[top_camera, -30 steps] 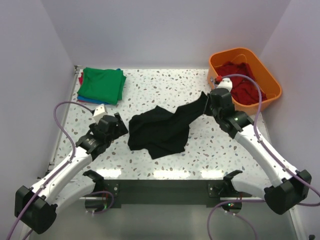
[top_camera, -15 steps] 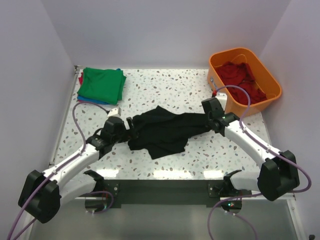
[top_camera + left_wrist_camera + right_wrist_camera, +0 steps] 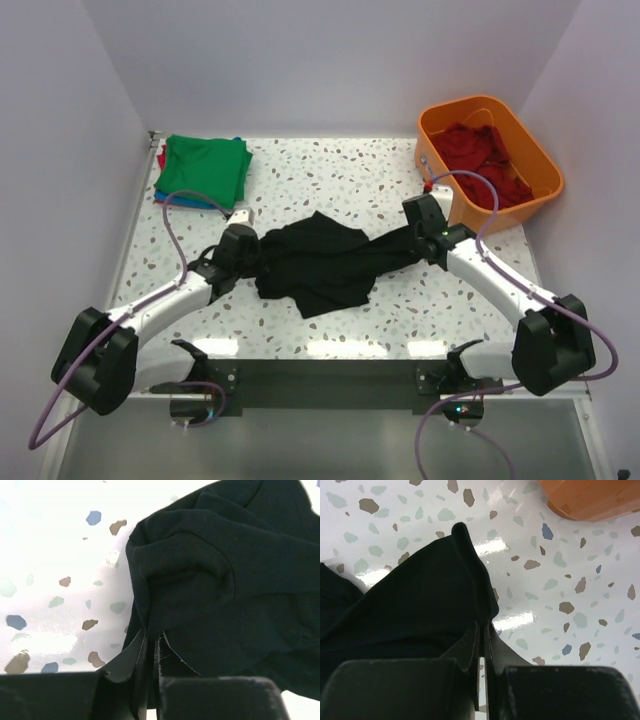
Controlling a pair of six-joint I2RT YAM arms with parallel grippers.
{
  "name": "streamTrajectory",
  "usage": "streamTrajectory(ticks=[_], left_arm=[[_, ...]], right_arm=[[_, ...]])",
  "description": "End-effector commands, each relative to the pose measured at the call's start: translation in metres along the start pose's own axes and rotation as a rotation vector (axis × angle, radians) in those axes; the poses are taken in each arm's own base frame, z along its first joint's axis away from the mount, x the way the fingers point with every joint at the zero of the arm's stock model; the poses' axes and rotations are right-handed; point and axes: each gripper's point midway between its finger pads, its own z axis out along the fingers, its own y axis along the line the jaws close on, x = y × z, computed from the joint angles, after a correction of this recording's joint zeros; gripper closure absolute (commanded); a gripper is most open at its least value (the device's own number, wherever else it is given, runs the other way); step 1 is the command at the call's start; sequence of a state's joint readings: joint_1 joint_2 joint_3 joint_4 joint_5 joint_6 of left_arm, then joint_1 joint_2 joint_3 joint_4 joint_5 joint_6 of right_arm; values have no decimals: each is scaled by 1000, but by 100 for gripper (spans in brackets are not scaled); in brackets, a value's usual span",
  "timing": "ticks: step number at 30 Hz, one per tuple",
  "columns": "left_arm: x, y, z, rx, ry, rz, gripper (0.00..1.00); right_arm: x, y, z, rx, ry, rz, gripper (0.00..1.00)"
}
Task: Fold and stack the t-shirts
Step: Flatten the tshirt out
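A large black t-shirt (image 3: 322,262) lies crumpled across the middle of the table. My left gripper (image 3: 260,254) is at its left edge, and the left wrist view shows it (image 3: 151,636) shut on a fold of the black cloth (image 3: 225,580). At the shirt's right end is my right gripper (image 3: 410,238), which the right wrist view shows (image 3: 483,625) shut on a pinch of the black cloth (image 3: 410,595) low over the table. A folded green t-shirt (image 3: 205,170) tops a stack at the back left, with blue and red edges showing under it.
An orange tub (image 3: 530,160) stands at the back right with red cloth (image 3: 478,150) inside; its corner (image 3: 590,500) is close to my right gripper. White walls enclose the speckled table (image 3: 330,180) on three sides.
My left arm reached right to the shirt's left edge and its gripper closed on the cloth. My right gripper lowered its end of the shirt towards the table and moved slightly towards the front.
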State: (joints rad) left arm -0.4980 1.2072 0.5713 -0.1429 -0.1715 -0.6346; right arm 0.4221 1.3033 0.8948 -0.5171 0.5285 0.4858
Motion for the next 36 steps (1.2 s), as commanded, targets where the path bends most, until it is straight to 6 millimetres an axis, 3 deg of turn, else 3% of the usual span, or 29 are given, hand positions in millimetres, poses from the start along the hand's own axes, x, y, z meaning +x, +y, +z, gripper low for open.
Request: streamTrajectory(ticks=[1,5,10,11,12,13,15,16,17,18,19,20,21,22,23,25,26,28,29,31,32,34,36], left_arm=[[-48,-17,-17,39,-146,-4,97],[-79,-20,-37,19,-224,12,100],[-122,-26,-68,-11,-315,12,100],[-147,-28,-91,-20,-389,-9,100],[-160,-28,-104,-28,-430,-24,100],[-176,-29,-126,-19,-492,-40,100],[-214,-34,-170,-3,-620,-69,100],[-226,-36,-189,15,-670,-77,100],[-248,-45,-227,78,-757,-96,100],[-257,-48,-248,107,-802,-82,100],[-266,-51,-273,146,-853,-79,100],[-280,-60,-306,211,-917,-78,100],[-286,-61,-326,233,-957,-65,100],[-292,-62,-345,255,-992,-60,100],[-300,-64,-383,306,-1055,-67,100],[-305,-67,-415,350,-1104,-46,100],[-308,-74,-448,423,-1150,-22,100],[-308,-81,-474,482,-1180,23,100],[-308,-85,-502,543,-1217,46,100],[-307,-89,-521,583,-1236,79,100],[-304,-89,-542,618,-1262,91,100],[-302,-87,-565,644,-1300,102,100],[-301,-85,-575,653,-1325,114,100]], right_arm=[[-18,4,-1,-8,-44,33,100],[-39,1,-14,-14,-95,46,100],[-94,-14,-56,-7,-237,69,100],[-106,-21,-67,8,-273,80,100],[-120,-28,-82,8,-313,92,100],[-142,-35,-106,2,-367,128,100],[-166,-41,-137,-44,-447,153,100],[-190,-49,-172,-99,-540,204,100],[-199,-45,-190,-164,-573,188,100],[-209,-47,-208,-204,-612,196,100],[-225,-56,-242,-255,-682,223,100],[-230,-54,-260,-313,-711,206,100],[-236,-57,-276,-345,-740,209,100],[-247,-65,-306,-387,-797,228,100],[-252,-70,-322,-413,-829,231,100],[-260,-79,-366,-497,-906,239,100],[-261,-85,-382,-527,-938,242,100],[-263,-94,-422,-613,-1010,238,100],[-262,-97,-435,-640,-1033,234,100],[-260,-107,-467,-702,-1087,226,100],[-259,-109,-474,-715,-1096,223,100],[-258,-113,-490,-751,-1118,218,100],[-256,-117,-496,-756,-1132,227,100]])
